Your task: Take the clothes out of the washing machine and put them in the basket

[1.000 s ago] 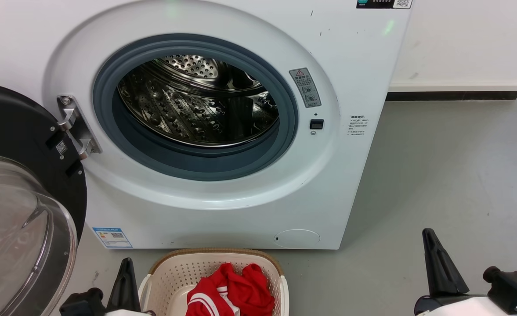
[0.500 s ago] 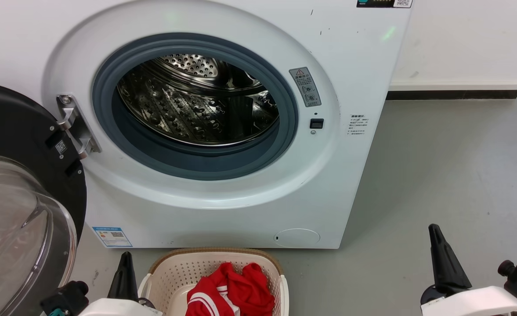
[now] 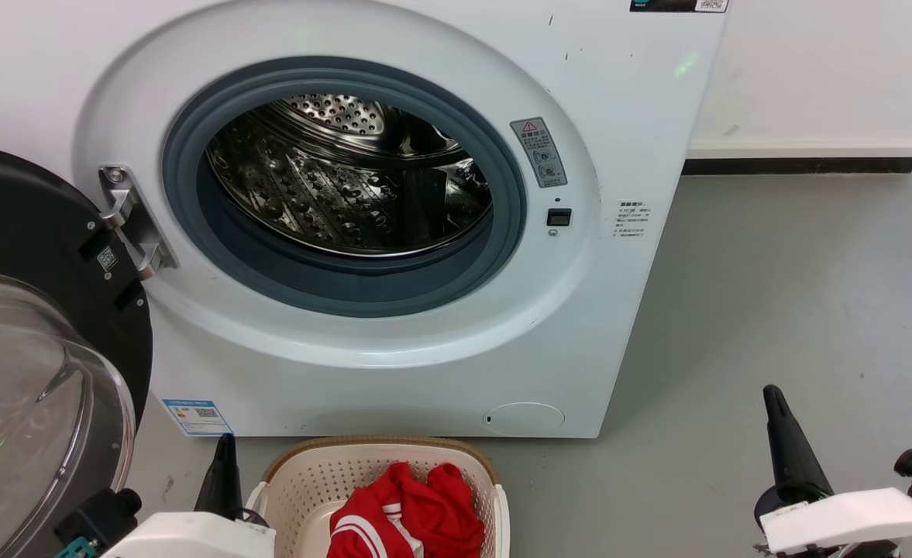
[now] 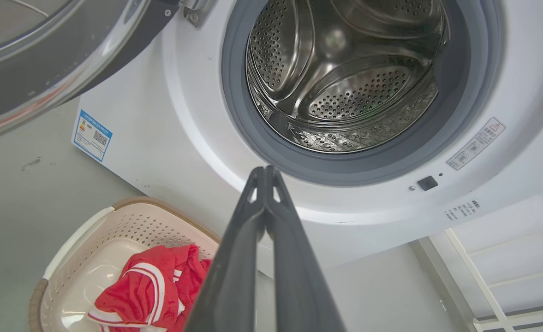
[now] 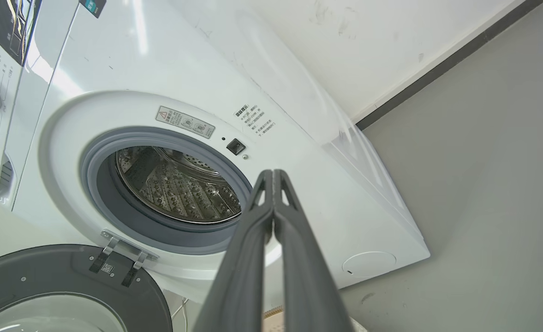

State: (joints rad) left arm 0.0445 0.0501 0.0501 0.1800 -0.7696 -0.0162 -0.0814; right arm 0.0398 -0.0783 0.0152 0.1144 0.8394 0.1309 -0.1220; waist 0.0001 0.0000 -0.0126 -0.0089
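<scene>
Red garments (image 3: 409,508), judged soft, light, in laundry basket (image 3: 382,443) at six o'clock; pinch a fold. Left gripper (image 4: 265,171), right gripper (image 5: 273,174): jaws together, empty.

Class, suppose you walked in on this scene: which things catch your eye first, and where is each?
The washing machine stands at the upper middle of the head view, its open porthole showing a gleaming steel drum. On the floor before it, the basket holds the red clothes, and the black-framed door hangs open at left.
</scene>
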